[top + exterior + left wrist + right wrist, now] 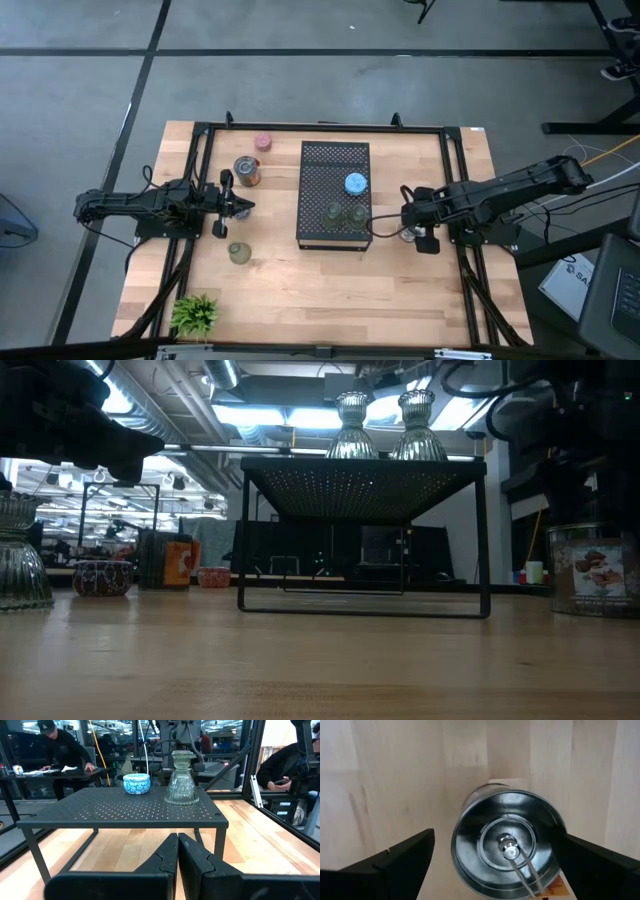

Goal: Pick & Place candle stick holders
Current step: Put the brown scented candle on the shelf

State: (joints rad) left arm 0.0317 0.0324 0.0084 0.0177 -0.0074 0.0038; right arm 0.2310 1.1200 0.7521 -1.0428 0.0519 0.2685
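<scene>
Pale wood planks lie beneath our right gripper point(490, 855), whose fingers are spread either side of a silvery metal holder point(507, 842) standing on the table point(330, 280). Our left gripper point(177, 857) has its fingers pressed together; ahead of it the black tray point(120, 810) carries a clear glass holder point(181, 777) and a blue holder point(136, 783). Beyond, a person point(60, 750) leans over a desk.

a: what's around the table?
b: a grey floor point(300, 85) crossed by dark lines, seen from above.
a: and the room behind?
b: long bright ceiling lights point(275, 415) among pipes. a person in dark clothes point(62, 750) leans over a dark desk point(55, 772), and another person point(285, 762) sits further along.
</scene>
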